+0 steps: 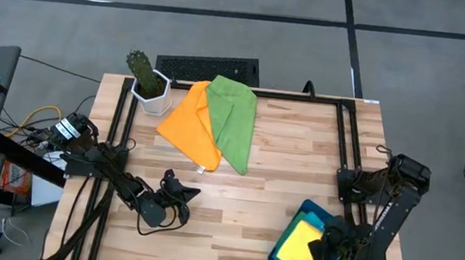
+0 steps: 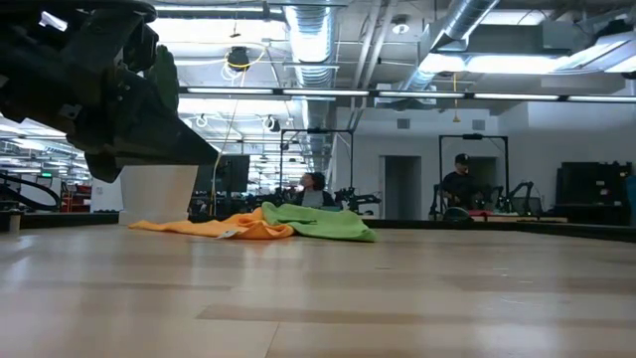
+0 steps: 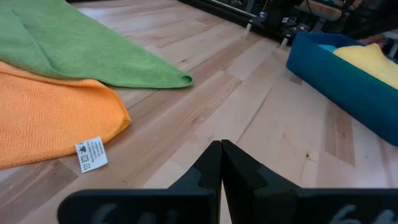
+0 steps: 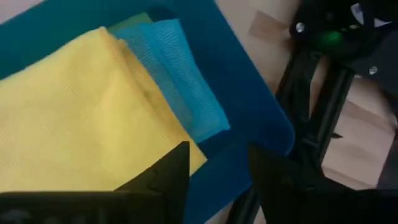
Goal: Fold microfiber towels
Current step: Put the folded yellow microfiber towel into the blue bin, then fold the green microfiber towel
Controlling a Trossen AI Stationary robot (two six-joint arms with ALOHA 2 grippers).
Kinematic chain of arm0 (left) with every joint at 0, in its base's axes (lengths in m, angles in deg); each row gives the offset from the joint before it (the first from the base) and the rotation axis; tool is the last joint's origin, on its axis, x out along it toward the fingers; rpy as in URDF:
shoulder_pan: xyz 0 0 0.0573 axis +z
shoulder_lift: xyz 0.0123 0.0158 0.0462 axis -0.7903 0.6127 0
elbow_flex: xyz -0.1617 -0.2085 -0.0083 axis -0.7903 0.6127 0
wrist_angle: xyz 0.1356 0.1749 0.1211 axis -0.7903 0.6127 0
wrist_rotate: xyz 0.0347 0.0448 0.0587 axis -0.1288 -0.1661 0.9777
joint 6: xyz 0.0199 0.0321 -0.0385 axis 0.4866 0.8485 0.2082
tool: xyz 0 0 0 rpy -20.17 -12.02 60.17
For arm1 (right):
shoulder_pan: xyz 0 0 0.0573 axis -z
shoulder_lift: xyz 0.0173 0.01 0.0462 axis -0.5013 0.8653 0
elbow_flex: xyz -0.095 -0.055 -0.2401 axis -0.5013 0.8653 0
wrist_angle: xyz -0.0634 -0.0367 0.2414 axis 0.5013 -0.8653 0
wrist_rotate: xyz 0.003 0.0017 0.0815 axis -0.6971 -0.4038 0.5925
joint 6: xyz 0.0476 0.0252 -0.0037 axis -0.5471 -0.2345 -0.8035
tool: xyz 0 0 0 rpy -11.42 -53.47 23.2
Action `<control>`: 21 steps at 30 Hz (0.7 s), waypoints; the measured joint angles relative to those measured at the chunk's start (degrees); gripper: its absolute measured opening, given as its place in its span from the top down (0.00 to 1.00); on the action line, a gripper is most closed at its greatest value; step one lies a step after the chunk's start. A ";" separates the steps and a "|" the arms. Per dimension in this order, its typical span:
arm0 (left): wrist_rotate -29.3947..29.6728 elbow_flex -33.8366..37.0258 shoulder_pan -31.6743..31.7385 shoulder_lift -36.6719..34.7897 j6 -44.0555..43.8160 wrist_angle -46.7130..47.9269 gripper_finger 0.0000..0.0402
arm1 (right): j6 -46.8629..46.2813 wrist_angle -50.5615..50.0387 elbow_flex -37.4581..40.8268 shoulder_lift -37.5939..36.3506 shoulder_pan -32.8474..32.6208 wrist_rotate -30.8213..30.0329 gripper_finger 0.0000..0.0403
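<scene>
An orange towel point(image 1: 188, 125) lies spread on the table at the far middle, white tag point(image 3: 91, 154) at its near corner. A green towel point(image 1: 233, 121) lies beside it, its edge over the orange one point(image 3: 50, 118). Both show in the low view point(image 2: 298, 223). A yellow towel point(image 4: 74, 112) lies folded in the dark teal tray point(image 1: 285, 250) at the near right, on a bright blue towel point(image 4: 177, 78). My left gripper point(image 1: 189, 193) is shut and empty, near the orange towel's near corner point(image 3: 221, 152). My right gripper point(image 4: 217, 165) is open above the tray's edge.
A cactus in a white pot point(image 1: 147, 82) stands at the far left corner, with a dark flat object point(image 1: 209, 67) behind the far edge. Black frame rails point(image 1: 340, 133) run along the table's sides. Bare wood lies between the towels and the tray. People show in the room beyond point(image 2: 457, 184).
</scene>
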 joint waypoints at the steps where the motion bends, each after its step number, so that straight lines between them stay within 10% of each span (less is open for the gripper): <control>1: -0.03 0.00 0.00 0.00 -0.02 -0.03 1.00 | -0.42 -0.05 0.01 0.00 -0.23 -0.71 0.53; 12: -3.61 0.04 3.17 -15.78 21.70 -2.89 1.00 | 2.80 7.54 0.02 0.00 4.29 -45.51 0.59; 21: -19.99 0.00 20.89 -40.68 21.88 28.41 0.98 | 49.25 18.27 0.02 0.00 33.12 -45.25 0.62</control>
